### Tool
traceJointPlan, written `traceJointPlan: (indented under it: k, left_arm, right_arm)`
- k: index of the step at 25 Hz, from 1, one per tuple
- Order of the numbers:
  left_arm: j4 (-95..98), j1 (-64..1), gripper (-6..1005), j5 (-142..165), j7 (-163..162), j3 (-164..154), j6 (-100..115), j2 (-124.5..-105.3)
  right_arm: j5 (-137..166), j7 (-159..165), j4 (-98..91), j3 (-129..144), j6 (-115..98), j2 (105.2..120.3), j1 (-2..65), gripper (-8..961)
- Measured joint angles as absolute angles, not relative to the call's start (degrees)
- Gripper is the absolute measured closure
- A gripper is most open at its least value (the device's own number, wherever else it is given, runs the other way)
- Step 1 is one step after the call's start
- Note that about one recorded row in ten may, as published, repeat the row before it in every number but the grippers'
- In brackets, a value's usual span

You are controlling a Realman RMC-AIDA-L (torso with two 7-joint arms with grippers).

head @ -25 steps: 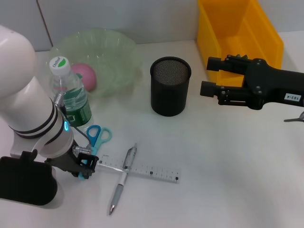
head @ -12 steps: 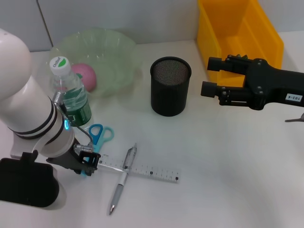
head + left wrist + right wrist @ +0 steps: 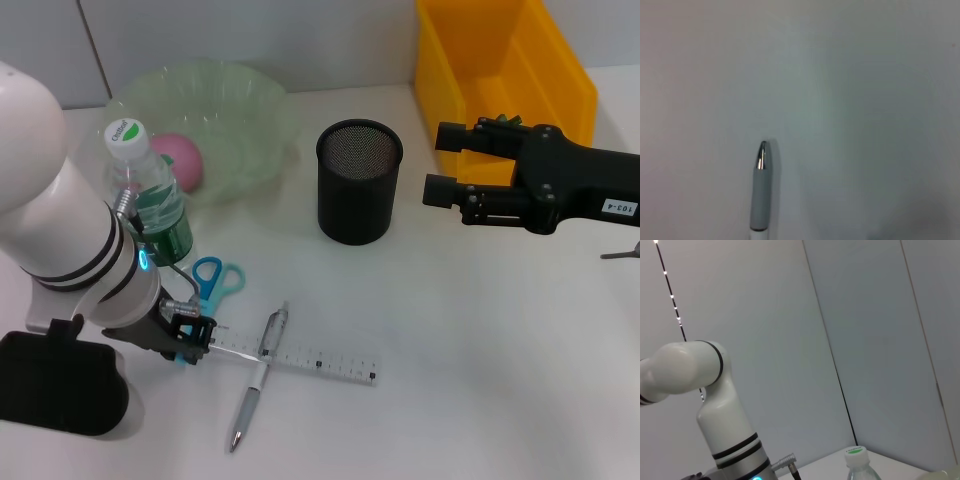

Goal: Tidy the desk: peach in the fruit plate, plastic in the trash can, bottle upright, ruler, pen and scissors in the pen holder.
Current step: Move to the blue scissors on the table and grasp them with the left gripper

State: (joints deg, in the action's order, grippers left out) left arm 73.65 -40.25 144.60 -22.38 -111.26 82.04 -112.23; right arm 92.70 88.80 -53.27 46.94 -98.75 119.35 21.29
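Observation:
The blue-handled scissors (image 3: 215,278) lie by the upright bottle (image 3: 150,200), their blades under my left gripper (image 3: 186,338). The gripper's black fingers close round a cyan part of the scissors at the ruler's (image 3: 310,358) left end. The grey pen (image 3: 256,372) lies across the ruler; its tip also shows in the left wrist view (image 3: 761,155). The pink peach (image 3: 182,160) sits in the green fruit plate (image 3: 240,100). The black mesh pen holder (image 3: 358,182) stands mid-table. My right gripper (image 3: 442,162) hovers open and empty to the right of the holder. Some plastic shows.
The yellow bin (image 3: 560,80) stands at the back right, behind my right arm. The bottle's cap (image 3: 856,452) and my left arm (image 3: 720,420) show in the right wrist view. A wall runs behind the table.
My left gripper has shifted slightly right and away, and the scissors' handles have moved with it. The right arm, pen and ruler have stayed still.

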Motion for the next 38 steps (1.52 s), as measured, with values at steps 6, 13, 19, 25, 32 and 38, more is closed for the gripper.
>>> traceJointPlan:
  k: [6, 13, 19, 25, 32, 38]
  left_arm:
    - [74.1, -40.1, 820, 144.9, -22.5, -111.2, 81.8, -112.24]
    - [74.7, -39.6, 819, 145.5, -22.5, -111.0, 81.7, -112.24]
    - [75.2, -39.1, 819, 145.7, -22.7, -110.9, 81.3, -112.23]
    - [76.0, -38.8, 819, 145.8, -23.2, -110.9, 81.3, -112.24]
    - [77.1, -38.4, 821, 146.4, -23.9, -111.0, 81.3, -112.25]
    - [77.6, -38.4, 822, 146.5, -24.0, -111.0, 81.3, -112.36]
  right_arm:
    - [92.6, 89.0, -53.4, 46.9, -98.8, 119.35, 21.2, 129]
    - [92.5, 89.1, -53.4, 46.9, -98.8, 119.35, 21.3, 128]
    - [92.5, 89.2, -53.4, 46.9, -98.9, 119.35, 21.5, 129]
    - [92.5, 89.3, -53.6, 46.9, -99.0, 119.35, 21.5, 129]
    - [92.2, 89.3, -54.0, 46.8, -99.1, 119.4, 21.1, 128]
    - [92.2, 89.3, -54.2, 46.5, -99.1, 119.43, 20.8, 128]
